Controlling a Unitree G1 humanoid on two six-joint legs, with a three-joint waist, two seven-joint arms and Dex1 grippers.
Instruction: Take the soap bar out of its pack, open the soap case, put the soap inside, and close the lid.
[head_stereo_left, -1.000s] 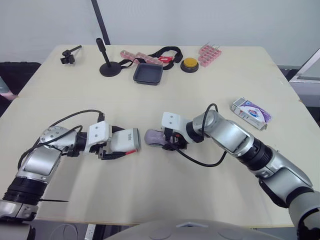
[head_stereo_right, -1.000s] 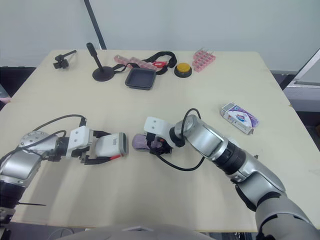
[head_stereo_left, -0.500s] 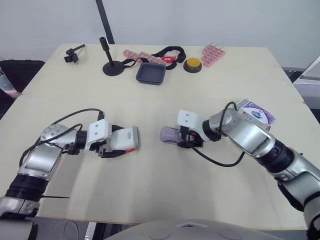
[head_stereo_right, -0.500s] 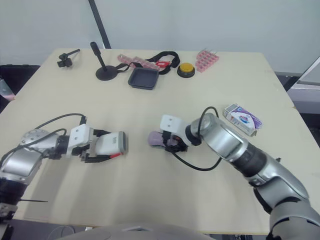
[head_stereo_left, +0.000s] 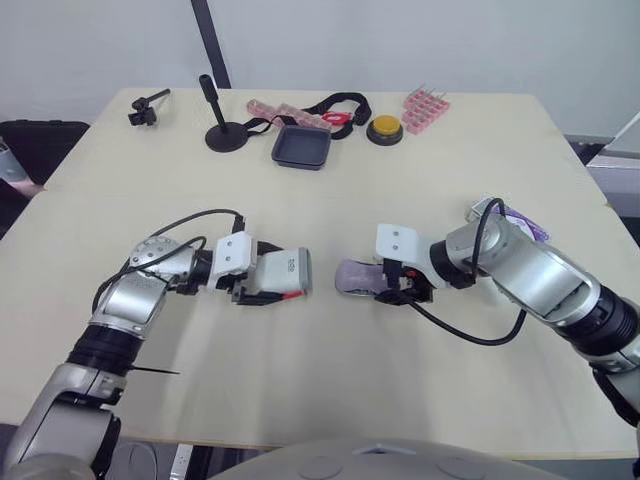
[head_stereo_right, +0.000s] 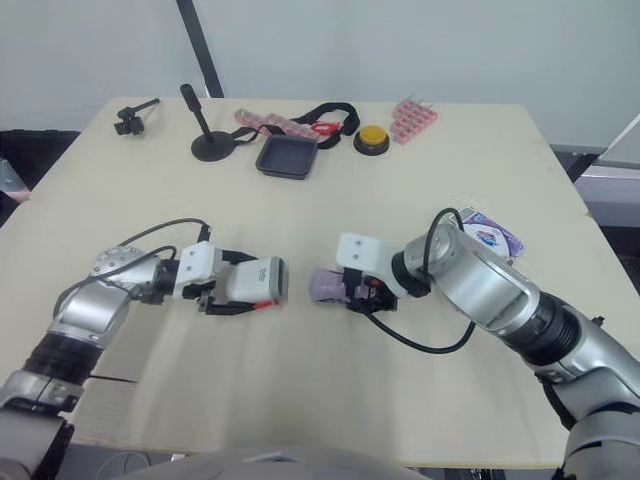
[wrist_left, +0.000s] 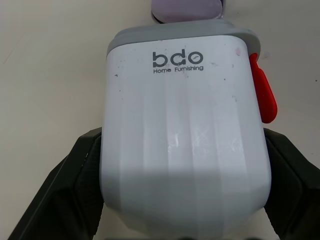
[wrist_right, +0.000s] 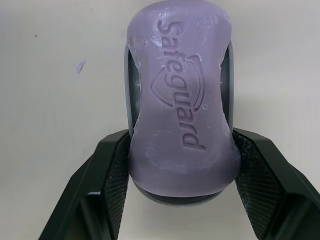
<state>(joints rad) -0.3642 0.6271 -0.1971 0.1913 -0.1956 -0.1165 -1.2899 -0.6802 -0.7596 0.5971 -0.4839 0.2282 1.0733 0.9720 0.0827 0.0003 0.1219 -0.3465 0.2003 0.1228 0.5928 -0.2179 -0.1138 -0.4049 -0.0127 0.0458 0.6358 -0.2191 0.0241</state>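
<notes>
Gripper, left (wrist_left: 184, 165): its two black fingers (wrist_left: 75, 185) are clamped on opposite sides of the soap case (wrist_left: 185, 115), which is white with a grey band at its outer end and a red latch (wrist_left: 262, 95) on one side.
Gripper, right (wrist_right: 181, 150): it is closed on the soap bar (wrist_right: 180, 80), one finger pressed against each long side.
Soap bar: purple and out of its pack, with "Safeguard" stamped on its face; a grey rim shows behind it.
Bar to case: the bar is at 3 o'clock from the case, near it, end facing end with a narrow gap, around the middle of the table (head_stereo_left: 330, 380).
Contact with table: I cannot tell whether the bar or the case touches it.
Soap pack (head_stereo_right: 487, 236): it lies at 2 o'clock from the bar, partly hidden by the right arm.
Far edge, 12 o'clock: black tray (head_stereo_left: 299, 147), yellow button (head_stereo_left: 382, 127), pink rack (head_stereo_left: 423, 108), black stand (head_stereo_left: 222, 135).
</notes>
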